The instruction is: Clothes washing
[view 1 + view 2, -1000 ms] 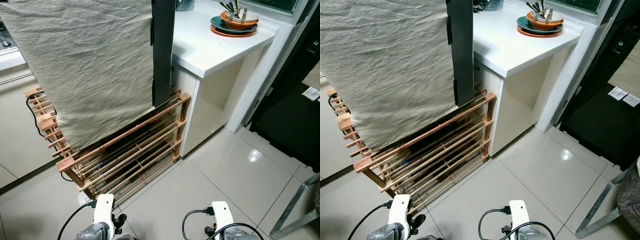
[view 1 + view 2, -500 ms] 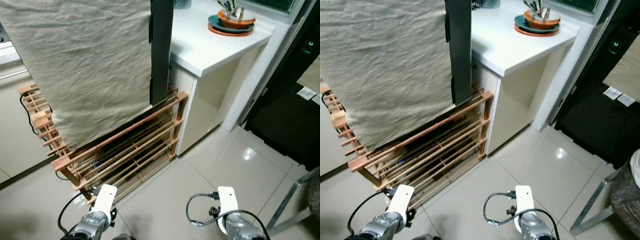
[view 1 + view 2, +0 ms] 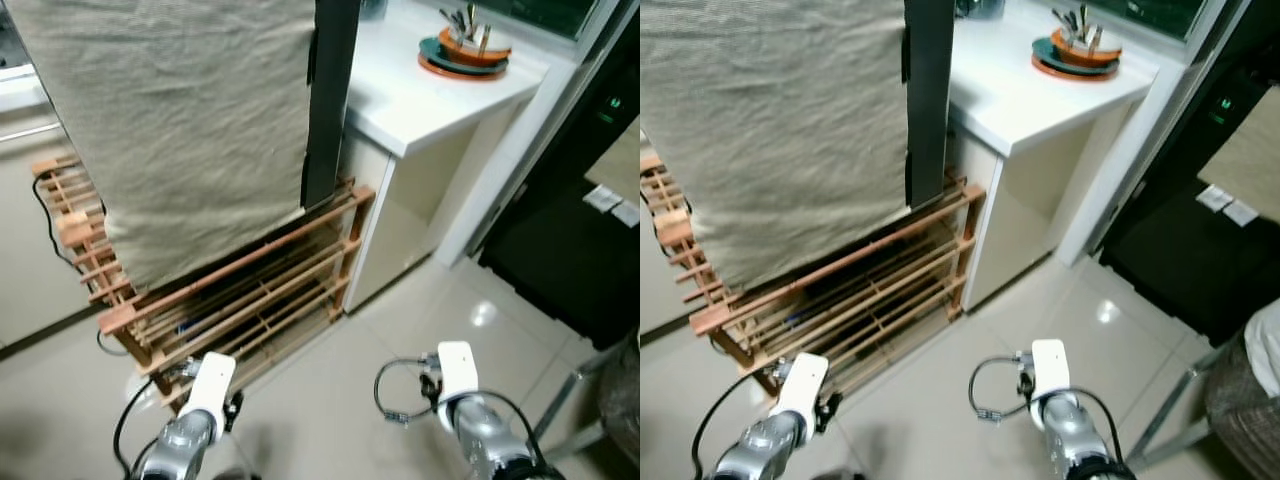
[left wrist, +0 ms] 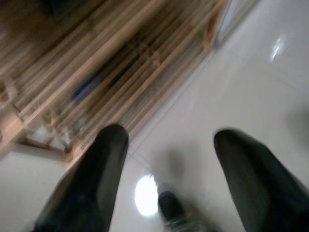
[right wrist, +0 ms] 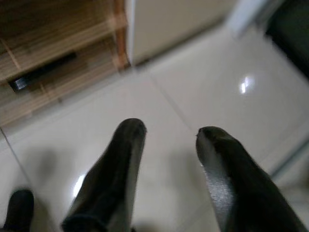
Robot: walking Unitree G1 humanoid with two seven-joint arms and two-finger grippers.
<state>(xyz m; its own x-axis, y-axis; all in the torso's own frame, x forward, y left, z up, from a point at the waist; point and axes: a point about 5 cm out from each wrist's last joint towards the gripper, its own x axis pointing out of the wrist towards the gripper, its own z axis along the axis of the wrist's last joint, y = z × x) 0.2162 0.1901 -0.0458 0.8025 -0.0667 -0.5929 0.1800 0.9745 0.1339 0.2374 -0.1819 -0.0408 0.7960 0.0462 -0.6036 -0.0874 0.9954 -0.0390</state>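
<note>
Both arms hang low over the tiled floor, left hand (image 4: 166,145) and right hand (image 5: 166,137) each with fingers apart, holding nothing. The cloth (image 3: 190,120) hangs ahead and well above, draped down over the wooden rack (image 3: 250,290), its long axis running top to bottom. It sits to the left of centre, so the left hand looks nearer. White table (image 3: 420,90) stands beside it.

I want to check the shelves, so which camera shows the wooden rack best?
The left eye view: the wooden rack shows nearly whole under the hanging cloth. The right eye view matches it. The wrist views catch blurred slats.
</note>
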